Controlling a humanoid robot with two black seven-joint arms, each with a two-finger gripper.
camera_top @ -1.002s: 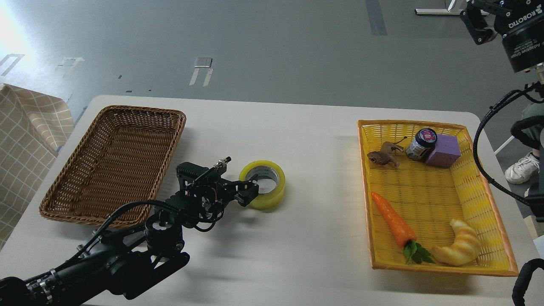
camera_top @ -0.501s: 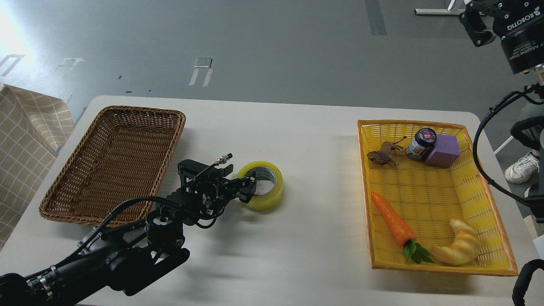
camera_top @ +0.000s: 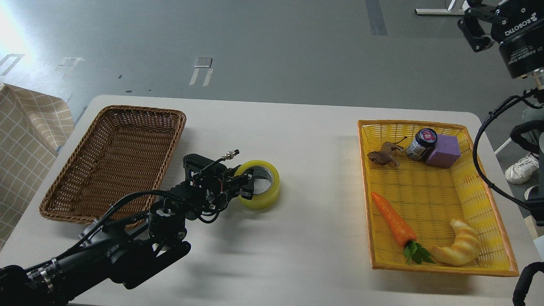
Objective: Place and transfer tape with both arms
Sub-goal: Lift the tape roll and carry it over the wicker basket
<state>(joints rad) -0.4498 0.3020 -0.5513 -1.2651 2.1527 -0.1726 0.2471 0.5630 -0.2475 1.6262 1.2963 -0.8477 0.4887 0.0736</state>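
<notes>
The tape [camera_top: 267, 193], a yellow roll with a grey-white core, lies at the table's middle, left of centre. My left gripper [camera_top: 247, 188] comes in from the lower left and grips the roll's near-left wall, one finger inside the core and one outside. My right gripper [camera_top: 479, 23] hangs high at the top right corner, far from the tape and beyond the table's far edge. It holds nothing, and its fingers are partly cut off by the frame edge.
A brown wicker basket [camera_top: 68, 197] stands at the left. A yellow basket [camera_top: 488, 204] at the right holds a carrot [camera_top: 393, 221], a croissant [camera_top: 461, 248], a toy animal [camera_top: 382, 156], a jar [camera_top: 421, 143] and a purple block [camera_top: 444, 151]. A checked cloth [camera_top: 25, 127] hangs off the left edge.
My left wrist has barely moved while the tape has shifted slightly left with the fingers on it. The right gripper has drifted slightly down.
</notes>
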